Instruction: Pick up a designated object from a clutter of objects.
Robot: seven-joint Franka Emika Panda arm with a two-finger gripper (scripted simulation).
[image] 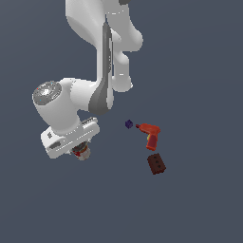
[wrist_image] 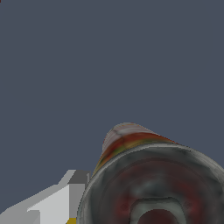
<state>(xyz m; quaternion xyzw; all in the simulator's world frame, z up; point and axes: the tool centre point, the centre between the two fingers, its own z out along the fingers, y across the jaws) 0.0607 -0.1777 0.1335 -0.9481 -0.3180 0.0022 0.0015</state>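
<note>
The can (image: 83,153), with a red-and-white label and a grey metal top, shows just under the white hand in the exterior view, on that view's left. My gripper (image: 79,150) sits around it and appears shut on it. In the wrist view the can (wrist_image: 148,175) fills the near field, metal top toward the camera, with one white finger (wrist_image: 65,197) pressed against its side. The other finger is hidden. The rest of the clutter lies apart, toward the exterior view's right.
A tiny purple cube (image: 129,124), the red toy drill (image: 151,134) and the dark red-brown studded brick (image: 156,163) lie in a loose line on the grey surface. A yellow speck (wrist_image: 71,221) shows beside the finger. The arm's links rise above the hand.
</note>
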